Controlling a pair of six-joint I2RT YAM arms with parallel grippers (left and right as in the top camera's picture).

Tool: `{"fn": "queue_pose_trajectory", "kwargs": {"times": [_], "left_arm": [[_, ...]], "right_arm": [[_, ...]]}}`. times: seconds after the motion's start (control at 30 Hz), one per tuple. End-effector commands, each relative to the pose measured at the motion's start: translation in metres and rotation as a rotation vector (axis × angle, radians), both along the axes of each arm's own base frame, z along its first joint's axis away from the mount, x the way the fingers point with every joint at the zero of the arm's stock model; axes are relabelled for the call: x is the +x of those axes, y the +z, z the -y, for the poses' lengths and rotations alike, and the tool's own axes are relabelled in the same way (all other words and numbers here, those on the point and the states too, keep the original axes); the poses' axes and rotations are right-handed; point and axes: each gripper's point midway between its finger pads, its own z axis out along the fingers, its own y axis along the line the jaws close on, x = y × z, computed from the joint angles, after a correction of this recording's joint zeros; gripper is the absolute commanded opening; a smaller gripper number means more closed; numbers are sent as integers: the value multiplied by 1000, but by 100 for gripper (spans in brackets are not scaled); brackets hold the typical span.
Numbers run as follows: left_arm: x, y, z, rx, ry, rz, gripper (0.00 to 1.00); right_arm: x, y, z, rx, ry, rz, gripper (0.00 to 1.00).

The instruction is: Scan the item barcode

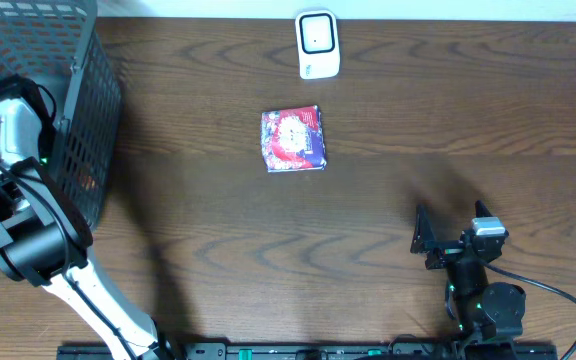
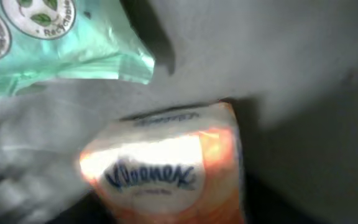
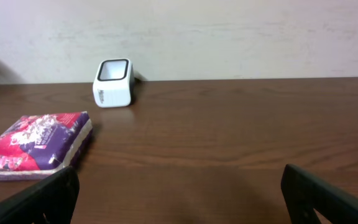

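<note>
wooden table (image 1: 388,200) bears a dark mesh basket (image 1: 78,120) at its left end. the left arm (image 1: 28,240) reaches into it; left gripper hidden, opening cannot be told. right gripper (image 1: 423,238) gapes wide, empty. orange kleenex pack (image 2: 166,168) lies near a green packet (image 2: 55,43), name reading crosswise. purple packet (image 1: 293,139) lies flat mid-table, long axis toward the white scanner (image 1: 318,44).

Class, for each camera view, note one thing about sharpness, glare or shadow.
Left wrist: blurred and dim, with glare bleaching the Kleenex pack. Overhead: sharp, soft arm shadows on the table. Right wrist: scanner crisp, its own fingers dark silhouettes at the bottom.
</note>
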Motion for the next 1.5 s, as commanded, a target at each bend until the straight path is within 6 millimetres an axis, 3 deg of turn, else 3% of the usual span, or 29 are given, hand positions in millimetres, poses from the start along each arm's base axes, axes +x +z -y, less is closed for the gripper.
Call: {"fn": "queue_pose_trajectory", "kwargs": {"times": [0.0,0.03,0.13,0.2,0.33,0.43,0.47,0.5,0.57,0.67,0.73,0.83,0.97,1.2,1.3,1.47], "left_arm": [[-5,-10,-1,7,-6,-33,20],[-3,-8,-3,11,-15,-21,7],[11,13,-13,18,-34,54,7],[25,45,-25,53,-57,144,7],[45,143,-54,206,-84,363,7],[54,247,-60,387,-160,588,7],[56,281,-53,445,-230,665,7],[58,301,-44,474,-286,709,7],[58,349,-6,534,-501,818,8],[55,378,75,514,-835,900,7],[53,375,131,456,-1058,906,7],[51,351,206,370,-1369,865,7],[54,300,278,259,-1647,769,7],[59,174,334,27,-1764,469,8],[62,131,345,-49,-1783,376,8],[64,72,349,-148,-1751,244,17]], "right_arm": [[0,0,-2,-6,7,1,99],[0,0,-2,-6,7,1,99],[0,0,-2,-6,7,1,99],[0,0,-2,-6,7,1,99],[0,0,-2,-6,7,1,99],[0,0,-2,-6,7,1,99],[0,0,-2,-6,7,1,99],[0,0,-2,-6,7,1,99],[0,0,-2,-6,7,1,99],[0,0,-2,-6,7,1,99],[0,0,-2,-6,7,1,99],[0,0,-2,-6,7,1,99],[0,0,-2,-6,7,1,99],[0,0,-2,-6,7,1,99],[0,0,-2,-6,7,1,99],[0,0,-2,-6,7,1,99]]}}
